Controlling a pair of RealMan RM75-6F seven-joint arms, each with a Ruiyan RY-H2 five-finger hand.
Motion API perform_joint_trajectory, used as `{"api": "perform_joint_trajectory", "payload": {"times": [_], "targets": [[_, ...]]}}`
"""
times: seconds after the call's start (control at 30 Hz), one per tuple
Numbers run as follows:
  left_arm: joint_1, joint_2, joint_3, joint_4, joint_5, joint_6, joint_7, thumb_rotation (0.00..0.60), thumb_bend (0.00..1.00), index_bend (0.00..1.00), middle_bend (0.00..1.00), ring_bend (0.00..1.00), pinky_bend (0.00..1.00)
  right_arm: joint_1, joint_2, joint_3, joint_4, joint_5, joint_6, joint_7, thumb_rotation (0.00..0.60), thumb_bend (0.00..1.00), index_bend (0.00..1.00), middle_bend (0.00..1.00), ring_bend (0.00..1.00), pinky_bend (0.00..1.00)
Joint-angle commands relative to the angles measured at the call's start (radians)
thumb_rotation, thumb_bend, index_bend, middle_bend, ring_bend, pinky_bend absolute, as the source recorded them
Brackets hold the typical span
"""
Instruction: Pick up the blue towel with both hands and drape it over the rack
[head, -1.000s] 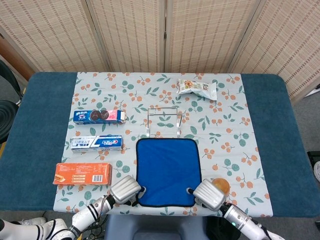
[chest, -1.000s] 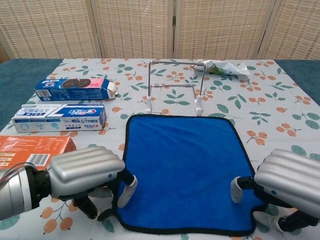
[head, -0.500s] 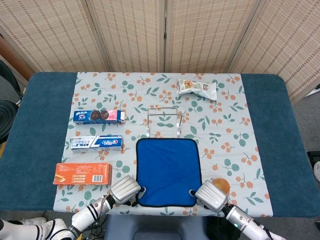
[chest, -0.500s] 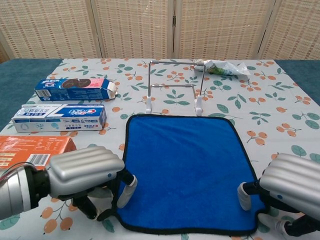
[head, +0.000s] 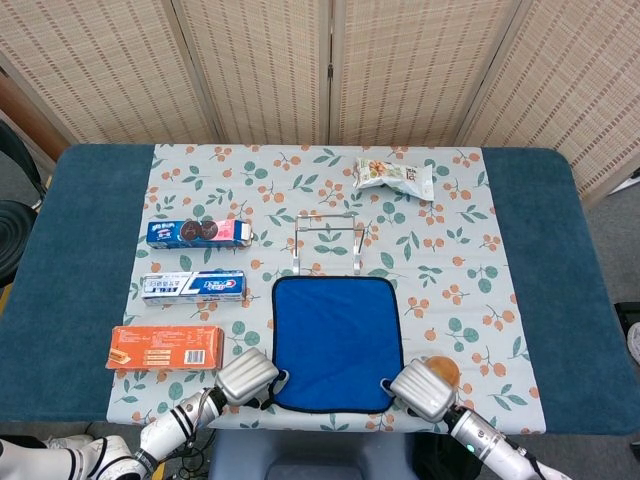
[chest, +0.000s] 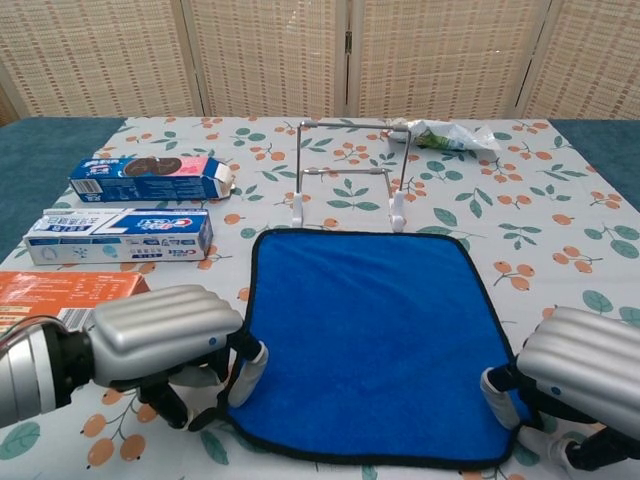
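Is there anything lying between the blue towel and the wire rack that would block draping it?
Nothing visible does. The blue square towel with black edging lies flat just in front of the white-footed metal wire rack, with only bare floral tablecloth between them. The boxes sit well to the left and the snack bag behind the rack.
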Motion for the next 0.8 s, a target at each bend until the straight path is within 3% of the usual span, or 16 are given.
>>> {"api": "perform_joint_trajectory", "payload": {"times": [0.03,0.33,0.8], "targets": [[0.0,0.005,-0.001,-0.004,0.001,0.003,-0.004,0.6,0.43,0.65,1.0,0.95,1.0,0.0,0.001,0.002,-0.002,-0.002,0.009,0.005,0.6,0.41,0.65,0.93,0.85,1.0],[-0.012,0.071,-0.042,-0.081,-0.004,0.031,-0.082,0.6,0.43,0.65,1.0,0.95,1.0,0.001,0.041,0.031,-0.065,-0.025,0.093,0.025,0.6,0.42,0.67,0.93,0.85,1.0],[-0.08,0.223,-0.222,-0.236,-0.104,0.04,-0.17,0.6,0.43,0.65,1.0,0.95,1.0,0.03,0.149,0.182,-0.199,0.003,0.216,0.027,0.6,0.43,0.67,0.93,0.85,1.0]]}}
